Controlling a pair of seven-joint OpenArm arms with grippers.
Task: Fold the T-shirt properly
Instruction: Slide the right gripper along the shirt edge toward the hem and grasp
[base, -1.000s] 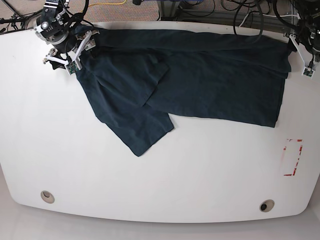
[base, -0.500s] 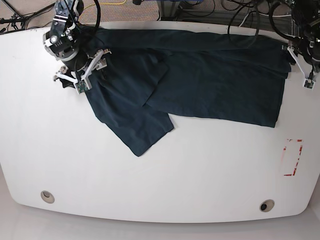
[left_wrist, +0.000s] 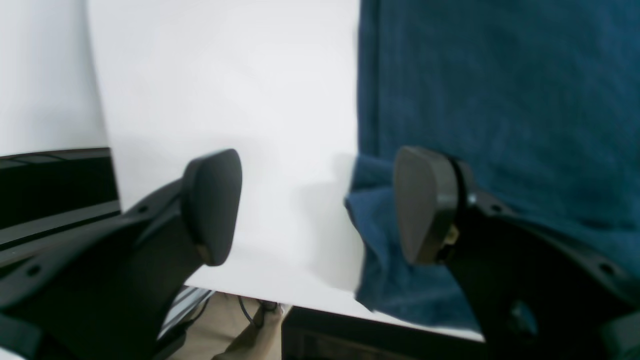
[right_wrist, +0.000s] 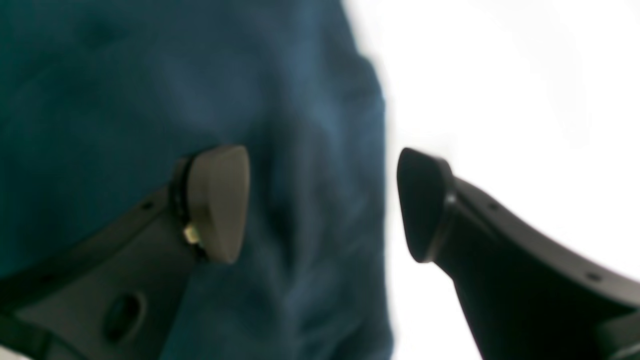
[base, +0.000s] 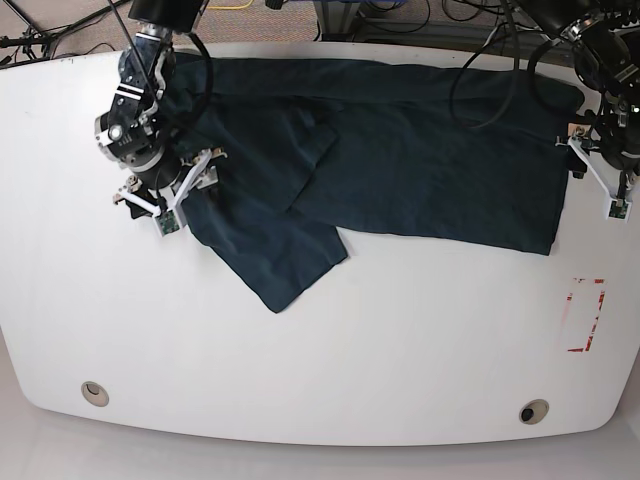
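Both arms have travelled down the shirt's two short ends since the earlier base frames; base view now: right gripper (base: 168, 205) and left gripper (base: 600, 185), jaws spread and empty, flank the T-shirt (base: 400, 160), spread across the far half of the white table (base: 320, 350). Left wrist view: fingers (left_wrist: 425, 205) straddle a rumpled hem corner; pinching both layers looks wise. Right wrist view: blurred, soft matte navy-teal cloth, edge between the pads (right_wrist: 220, 205).
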